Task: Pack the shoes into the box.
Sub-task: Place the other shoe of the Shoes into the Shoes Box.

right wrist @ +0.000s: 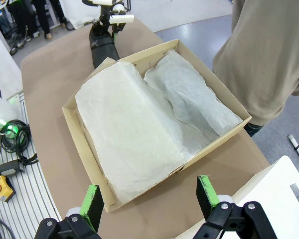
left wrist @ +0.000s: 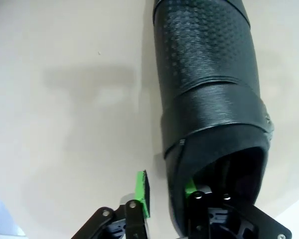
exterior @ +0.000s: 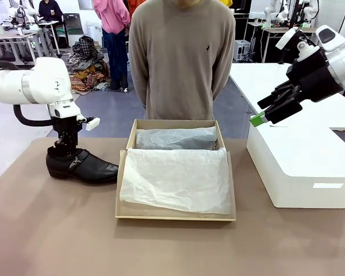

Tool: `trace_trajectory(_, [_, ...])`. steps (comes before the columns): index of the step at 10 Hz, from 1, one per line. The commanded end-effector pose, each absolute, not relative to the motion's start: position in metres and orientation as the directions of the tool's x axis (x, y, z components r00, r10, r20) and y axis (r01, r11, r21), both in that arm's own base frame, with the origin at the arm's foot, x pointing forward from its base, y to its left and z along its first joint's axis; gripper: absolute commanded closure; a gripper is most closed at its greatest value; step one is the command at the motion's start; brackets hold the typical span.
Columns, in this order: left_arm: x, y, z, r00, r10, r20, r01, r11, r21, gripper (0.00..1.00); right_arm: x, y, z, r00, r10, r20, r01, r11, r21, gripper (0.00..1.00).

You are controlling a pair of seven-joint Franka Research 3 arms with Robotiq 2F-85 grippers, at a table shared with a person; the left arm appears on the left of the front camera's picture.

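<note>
L gripper straddles the shoe heel wall, one pad inside, outer pad w/ a gap, so not clamped imo. R gripper is wide open, empty. Shoe's on the table, just left of the box, toe toward it, long axis running L-R. I'm at the pickup step. Next: squeeze, lift, lay it on the tissue.

Left hand low, fingers down, gap narrow; right hand raised, fingers spread wide.
</note>
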State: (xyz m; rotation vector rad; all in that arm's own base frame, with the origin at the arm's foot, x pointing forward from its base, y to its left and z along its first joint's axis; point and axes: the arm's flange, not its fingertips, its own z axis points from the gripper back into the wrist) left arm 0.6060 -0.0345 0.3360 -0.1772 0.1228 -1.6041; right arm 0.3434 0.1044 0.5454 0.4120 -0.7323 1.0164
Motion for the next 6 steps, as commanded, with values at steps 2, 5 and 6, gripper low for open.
trace_trajectory(2, [0.605, -0.029, 0.343, -0.043, -0.999, 0.027, 0.984, -0.047, -0.171, 1.00, 0.346, 0.104, 0.544, 0.306, 0.607, 0.733, -0.885, 0.465, -0.015, 0.00])
trace_trajectory(5, [0.601, -0.021, 0.361, -0.023, -1.000, 0.000, 0.991, -0.023, -0.134, 1.00, 0.346, 0.104, 0.544, 0.306, 0.607, 0.733, -0.885, 0.465, -0.015, 0.00])
trace_trajectory(6, [0.598, -0.015, 0.372, 0.000, -1.000, 0.007, 0.993, -0.001, -0.120, 1.00, 0.346, 0.104, 0.544, 0.306, 0.607, 0.733, -0.885, 0.465, -0.015, 0.00])
